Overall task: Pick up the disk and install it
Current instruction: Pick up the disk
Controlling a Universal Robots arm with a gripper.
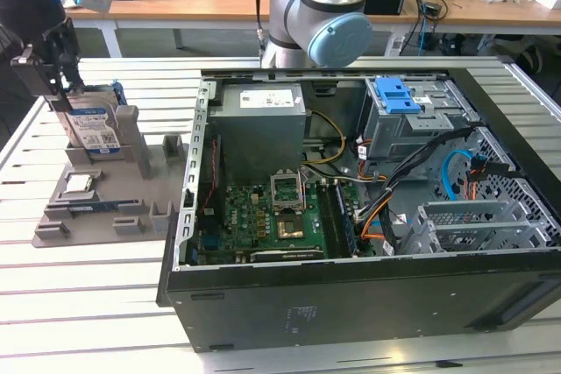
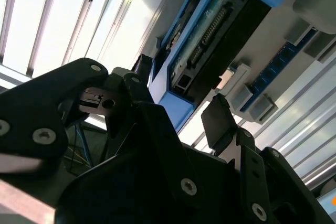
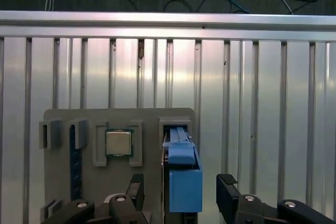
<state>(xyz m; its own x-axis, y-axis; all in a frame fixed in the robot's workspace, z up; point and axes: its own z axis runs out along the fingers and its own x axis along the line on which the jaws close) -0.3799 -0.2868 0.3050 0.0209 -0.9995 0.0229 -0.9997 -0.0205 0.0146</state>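
Note:
The disk [image 1: 95, 129] stands on edge in a slot of the grey holder [image 1: 131, 208], at the exterior view's left; it is silver with a white-and-blue label. Its blue frame shows end-on in both wrist views [image 3: 184, 179] [image 2: 210, 40]. My gripper [image 1: 54, 85] hangs at the disk's upper end. It is open [image 3: 181, 195], with one black finger [image 3: 135, 192] on one side of the blue frame and the other finger [image 3: 228, 190] on the far side. A gap shows on each side, so the fingers straddle the disk without touching it [image 2: 178, 98].
The holder also carries a square silver processor chip [image 3: 118, 142] [image 1: 79, 184] and a dark memory stick [image 3: 74, 161]. An open computer case [image 1: 351, 304] lies to the exterior view's right, with a motherboard [image 1: 263, 225] and a blue bracket on the drive cage [image 1: 396, 94]. The table is slatted aluminium [image 3: 262, 103].

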